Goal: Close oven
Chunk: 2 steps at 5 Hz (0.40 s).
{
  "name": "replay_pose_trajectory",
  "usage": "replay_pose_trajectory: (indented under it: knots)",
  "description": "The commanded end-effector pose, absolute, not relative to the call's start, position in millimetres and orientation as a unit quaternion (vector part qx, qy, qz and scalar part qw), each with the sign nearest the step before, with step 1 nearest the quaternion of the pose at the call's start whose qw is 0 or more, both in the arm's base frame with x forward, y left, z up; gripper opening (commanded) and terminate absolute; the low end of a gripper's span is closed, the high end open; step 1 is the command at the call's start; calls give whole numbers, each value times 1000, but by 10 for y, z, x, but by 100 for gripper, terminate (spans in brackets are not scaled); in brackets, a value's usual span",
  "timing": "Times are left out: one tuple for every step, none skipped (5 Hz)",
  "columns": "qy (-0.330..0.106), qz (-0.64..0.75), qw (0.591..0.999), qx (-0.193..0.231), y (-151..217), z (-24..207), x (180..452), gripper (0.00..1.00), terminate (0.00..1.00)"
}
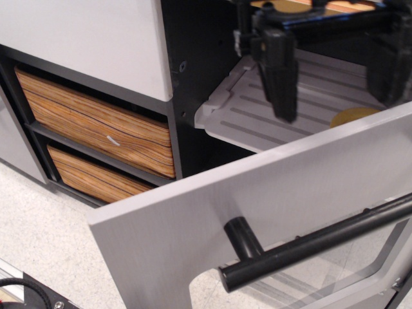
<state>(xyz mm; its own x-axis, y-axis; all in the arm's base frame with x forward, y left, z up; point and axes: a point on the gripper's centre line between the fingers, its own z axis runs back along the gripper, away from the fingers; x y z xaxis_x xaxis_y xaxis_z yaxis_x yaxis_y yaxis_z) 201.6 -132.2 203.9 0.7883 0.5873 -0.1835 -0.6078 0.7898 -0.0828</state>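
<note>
- Your gripper [338, 77] hangs over the oven's [257, 187] open mouth with its jaws spread wide and nothing between them; one finger [281, 74] points down at the left, the other shows at the far right edge of view.
- The oven door [193, 238] is swung out sideways toward you, filling the near right of the view, with its black bar handle [309, 244] running along the lower right.
- First risk: both fingertips hover well above the grey ribbed tray [257, 116]. Drop too far and you likely scrape or catch the tray rather than the door.
- Second risk: the gripper sits on the far side of the door's top edge. If you push the door shut from there, I judge the arm gets trapped in the opening.
- There's a yellow round thing [351, 116] on the tray, right by the door edge; what it is I can't tell. Watch it doesn't get clipped.
- Reaching for the handle means crossing over the door edge; graze that edge and you jolt the door.
- The wood-grain drawers [96, 125] sit well off to the left; a wide swing that way wastes the approach.
</note>
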Motion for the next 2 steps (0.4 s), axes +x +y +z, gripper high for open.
replay_pose_trajectory:
  knots:
    - [101, 314, 940, -93, -1484, 1889, 1879, 100, 0]
    - [98, 322, 938, -81, -1487, 1729, 1897, 100, 0]
